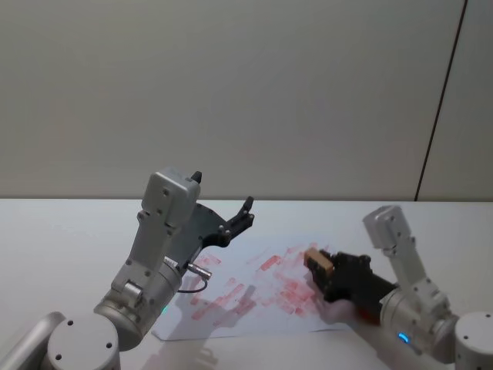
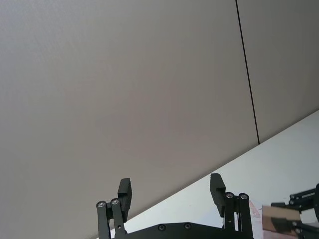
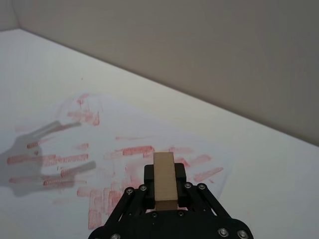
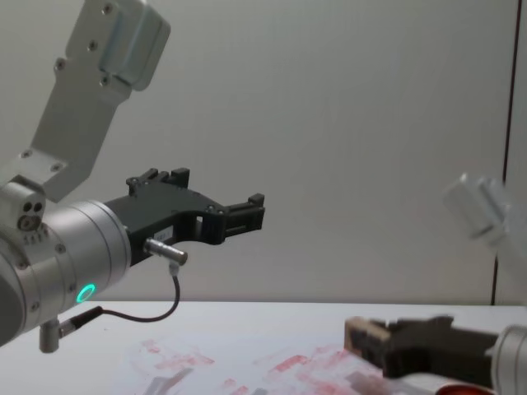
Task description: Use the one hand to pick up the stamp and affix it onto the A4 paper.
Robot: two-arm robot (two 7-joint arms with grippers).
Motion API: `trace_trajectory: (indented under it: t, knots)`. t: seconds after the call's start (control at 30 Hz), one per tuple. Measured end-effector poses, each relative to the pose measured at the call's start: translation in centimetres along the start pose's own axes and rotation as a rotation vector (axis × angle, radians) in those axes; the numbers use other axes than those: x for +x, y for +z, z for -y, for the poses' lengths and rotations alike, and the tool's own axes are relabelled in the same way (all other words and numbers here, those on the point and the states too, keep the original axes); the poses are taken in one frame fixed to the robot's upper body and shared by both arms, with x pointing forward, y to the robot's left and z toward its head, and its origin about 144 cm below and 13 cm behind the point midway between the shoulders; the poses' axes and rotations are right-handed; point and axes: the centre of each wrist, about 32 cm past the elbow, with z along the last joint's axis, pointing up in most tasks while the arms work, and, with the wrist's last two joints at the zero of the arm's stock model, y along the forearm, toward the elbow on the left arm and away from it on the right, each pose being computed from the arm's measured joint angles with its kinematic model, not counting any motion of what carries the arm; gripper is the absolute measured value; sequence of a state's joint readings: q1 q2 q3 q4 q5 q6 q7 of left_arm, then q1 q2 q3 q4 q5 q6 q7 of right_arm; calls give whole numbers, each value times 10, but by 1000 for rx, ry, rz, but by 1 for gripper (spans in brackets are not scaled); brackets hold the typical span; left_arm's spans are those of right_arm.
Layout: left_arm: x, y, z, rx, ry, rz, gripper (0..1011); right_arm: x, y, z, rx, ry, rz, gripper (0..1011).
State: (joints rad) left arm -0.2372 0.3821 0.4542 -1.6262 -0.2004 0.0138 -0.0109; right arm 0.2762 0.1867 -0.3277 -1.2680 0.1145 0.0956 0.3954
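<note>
My right gripper (image 1: 327, 271) is shut on the stamp (image 1: 317, 259), a pale tan wooden block that sticks out past the fingertips. In the right wrist view the stamp (image 3: 164, 185) sits between the black fingers (image 3: 182, 174), over the A4 paper (image 3: 114, 149). The chest view shows the stamp (image 4: 363, 339) held level a little above the sheet's right part. The A4 paper (image 1: 254, 304) lies flat, smeared with red marks. My left gripper (image 1: 245, 214) hangs open and empty, raised above the paper's left side, its fingers (image 2: 124, 191) spread wide.
A red round ink pad (image 4: 461, 388) peeks in at the lower right of the chest view, under my right arm. The white table (image 1: 62, 231) stretches around the sheet, with a grey wall behind. The left arm's shadow falls on the paper.
</note>
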Motion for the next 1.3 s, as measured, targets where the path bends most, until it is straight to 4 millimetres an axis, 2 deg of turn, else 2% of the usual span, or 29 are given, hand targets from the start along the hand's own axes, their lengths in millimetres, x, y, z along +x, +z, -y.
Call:
trace_trajectory:
  t: [0.23, 0.43, 0.9, 1.3]
  knots:
    - [0, 0, 0, 0, 0, 0, 1002, 3, 12, 13, 80, -35, -15, 217]
    - [0, 0, 0, 0, 0, 0, 1003, 5, 15, 24, 102, -53, -19, 217]
    - [0, 0, 0, 0, 0, 0, 1002, 12, 2, 58, 57, -85, -14, 217]
    - [0, 0, 0, 0, 0, 0, 1002, 16, -12, 71, -8, -96, -7, 217]
